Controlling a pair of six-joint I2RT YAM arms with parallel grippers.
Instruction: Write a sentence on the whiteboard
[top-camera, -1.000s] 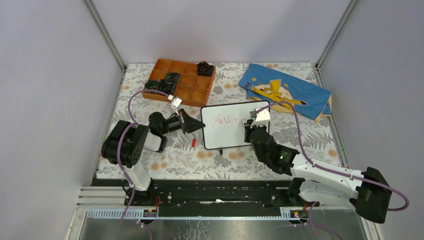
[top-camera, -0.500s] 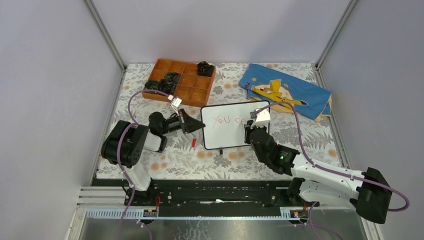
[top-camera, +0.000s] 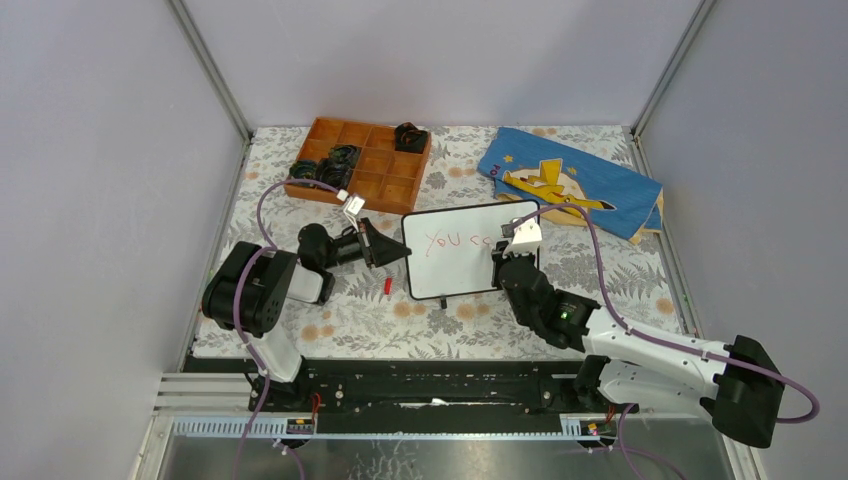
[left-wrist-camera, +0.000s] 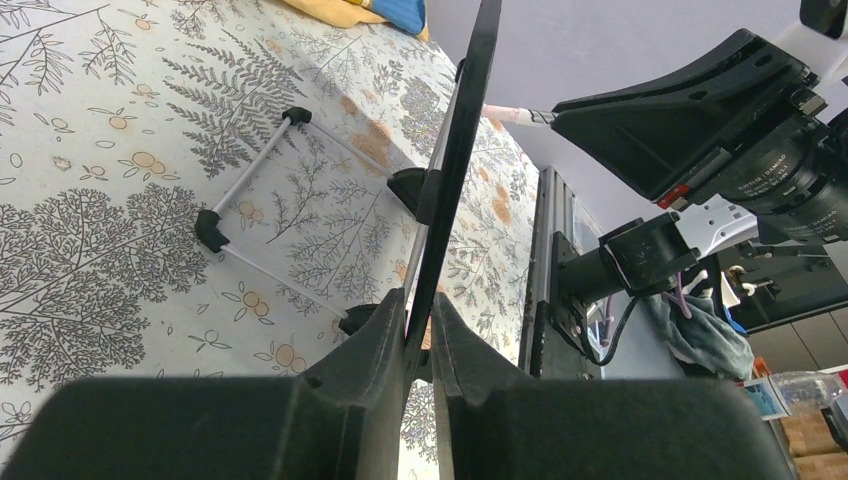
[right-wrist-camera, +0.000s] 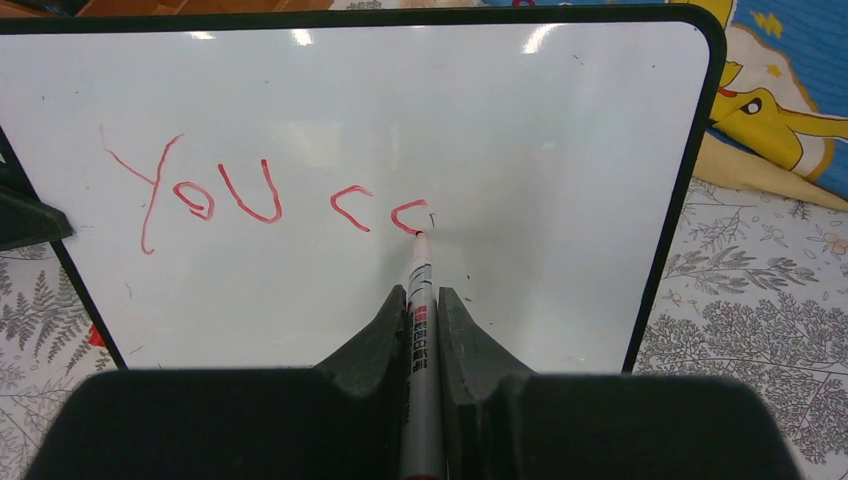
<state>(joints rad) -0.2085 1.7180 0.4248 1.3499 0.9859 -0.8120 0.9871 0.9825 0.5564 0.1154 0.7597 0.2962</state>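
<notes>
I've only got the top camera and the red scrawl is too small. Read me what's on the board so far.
Observer: From the right wrist, the sentence on the whiteboard reads "You", then a "c", then a second open curve that ends at the tip of the marker.
Operator: Now confirm the left arm really has hold of that board.
Observer: From the left wrist, yes. The left jaws are closed on the board's thin black frame, which that camera sees edge-on between them.
</notes>
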